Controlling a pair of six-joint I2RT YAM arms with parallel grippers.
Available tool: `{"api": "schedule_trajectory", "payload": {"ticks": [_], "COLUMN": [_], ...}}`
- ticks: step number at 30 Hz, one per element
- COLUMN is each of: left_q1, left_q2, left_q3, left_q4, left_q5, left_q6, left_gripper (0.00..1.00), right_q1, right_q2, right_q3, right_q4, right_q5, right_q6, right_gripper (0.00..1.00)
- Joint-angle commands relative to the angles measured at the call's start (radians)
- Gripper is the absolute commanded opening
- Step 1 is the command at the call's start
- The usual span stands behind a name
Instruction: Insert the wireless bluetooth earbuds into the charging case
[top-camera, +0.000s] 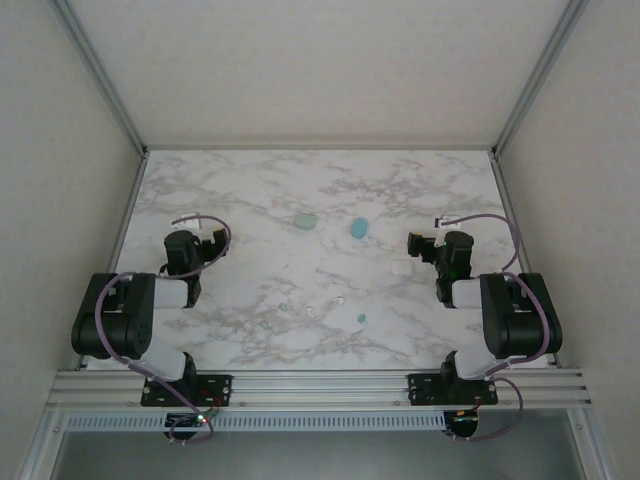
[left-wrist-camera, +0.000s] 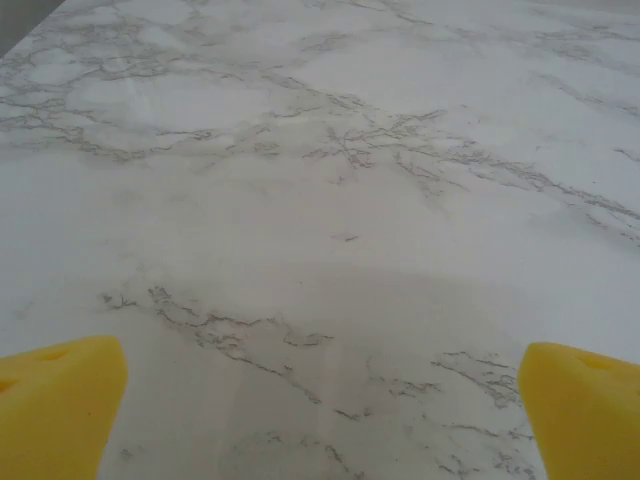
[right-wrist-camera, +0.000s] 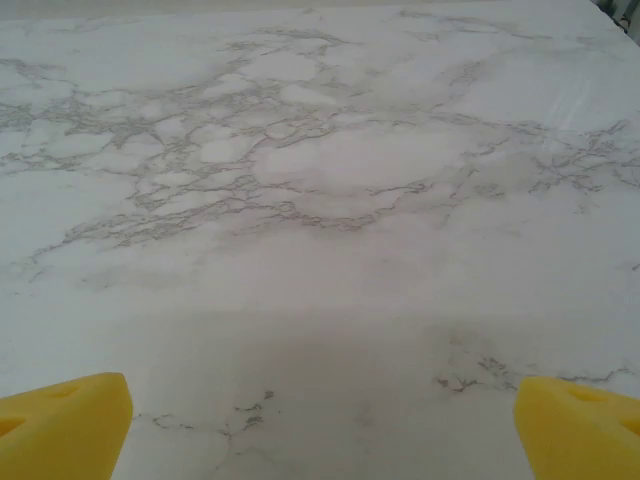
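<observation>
1. Here the marble table (top-camera: 230, 190) carries the earbuds (top-camera: 312, 310) as a loose scatter of tiny specks in its near-middle part, between the two arms. The pale green ones lie toward the left of the group, whitish ones sit in the centre, and a blue-teal bud (top-camera: 361, 319) is at the right.
2. Farther back lie two pebble-like cases, close but not touching: the pale green case (top-camera: 305, 219) on the left and the blue-teal case (top-camera: 359, 227) on the right. At this size I cannot tell whether their lids are up.
3. A faint whitish lump (top-camera: 402, 267) sits near the right arm (top-camera: 510, 315) — too pale against the marble to identify.
4. The left gripper (left-wrist-camera: 322, 415) has its jaws spread wide. Its yellow fingertips (left-wrist-camera: 60, 405) sit at the bottom corners of the left wrist view, with bare veined marble between them and nothing held.
5. The right gripper (right-wrist-camera: 320, 430) is likewise wide open and empty-handed, over plain tabletop.
6. The left arm (top-camera: 130, 315) and the right arm are folded at the table's sides — both well apart from the buds and the two coloured cases.
</observation>
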Motion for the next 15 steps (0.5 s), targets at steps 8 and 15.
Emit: {"api": "schedule_trajectory", "payload": {"ticks": [8,15], "left_q1": [-0.007,-0.001], "left_q2": [-0.005,-0.004], "left_q3": [0.020,0.020], "left_q4": [0.024,0.025], "left_q5": [-0.021,-0.011], "left_q6": [-0.003,-0.006], "left_gripper": [1.00,1.00], "right_q1": [0.006,0.007], "right_q2": [0.003,0.003], "right_q3": [0.020,0.021], "right_q4": [0.012,0.012], "right_q5": [0.010,0.012], "right_q6": [0.005,0.003], "right_gripper": [0.99,0.99]}}
